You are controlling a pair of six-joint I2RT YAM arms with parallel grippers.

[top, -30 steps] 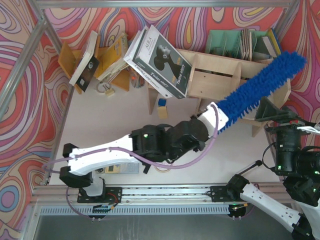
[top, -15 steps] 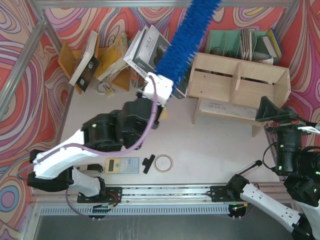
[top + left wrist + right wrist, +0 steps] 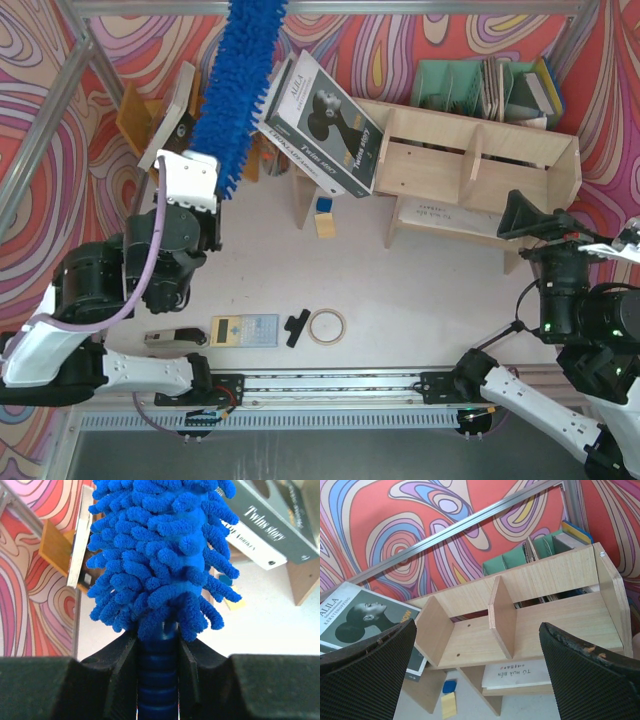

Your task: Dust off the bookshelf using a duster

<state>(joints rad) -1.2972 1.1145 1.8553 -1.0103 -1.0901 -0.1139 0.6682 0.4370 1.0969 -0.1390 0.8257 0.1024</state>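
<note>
The blue fluffy duster [image 3: 238, 85] points up and away at the back left, over the orange book rack, well clear of the pale plywood bookshelf [image 3: 480, 165] at the back right. My left gripper [image 3: 190, 180] is shut on the duster's ribbed dark blue handle [image 3: 157, 680]; the fluffy head [image 3: 160, 555] fills the left wrist view. My right gripper [image 3: 545, 225] is open and empty, raised in front of the bookshelf's right end. The bookshelf's compartments [image 3: 520, 625] show between the right fingers [image 3: 365, 675].
Grey books [image 3: 320, 125] lean on the bookshelf's left end. A green file organizer [image 3: 480, 90] stands behind it. An orange book rack [image 3: 180, 125] is at back left. A tape ring [image 3: 326, 326], black clip, calculator [image 3: 245, 330] and stapler lie near the front.
My left arm has swung the duster from over the bookshelf's right end, across the books, to the back left. My right gripper has shifted slightly.
</note>
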